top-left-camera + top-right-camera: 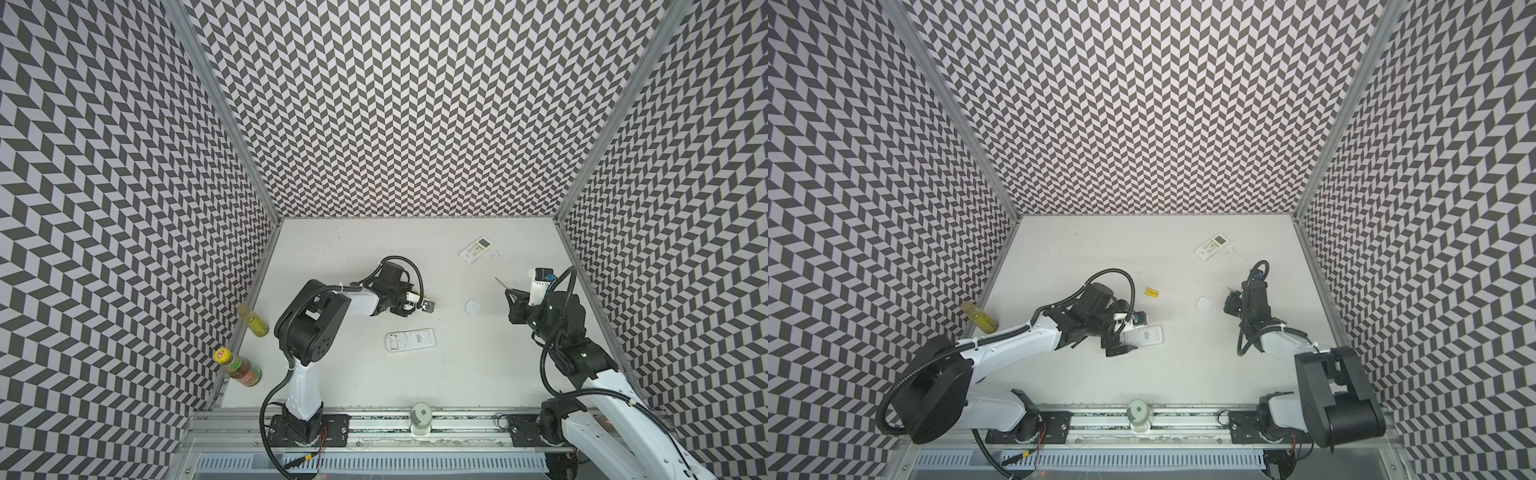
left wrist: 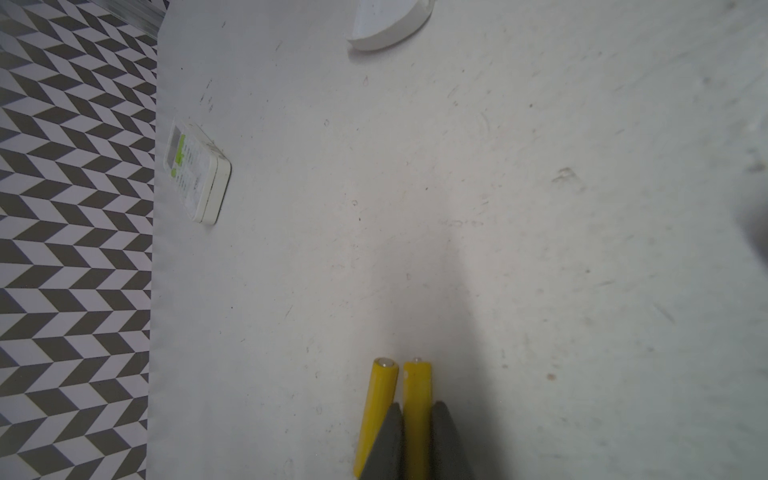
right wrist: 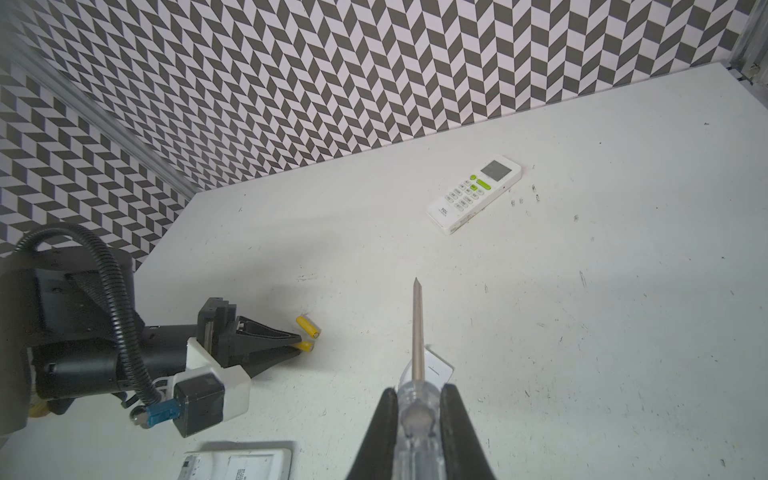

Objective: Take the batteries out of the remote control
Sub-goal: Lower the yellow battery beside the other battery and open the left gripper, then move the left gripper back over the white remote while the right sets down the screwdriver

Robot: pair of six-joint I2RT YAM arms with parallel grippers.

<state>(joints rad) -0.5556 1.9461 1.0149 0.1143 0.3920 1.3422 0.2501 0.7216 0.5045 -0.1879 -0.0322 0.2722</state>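
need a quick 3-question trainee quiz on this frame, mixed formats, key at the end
1. True or false: the right gripper is shut on the screwdriver.
2. How many yellow batteries lie on the table at the left gripper? A one, B two, C four.
3. Fill in: the remote nearer the back wall lies with its ___ facing up.
Key: 1 true; 2 B; 3 buttons.

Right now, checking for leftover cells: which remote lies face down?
The near remote, back label showing; the far remote by the back wall shows buttons and screen.
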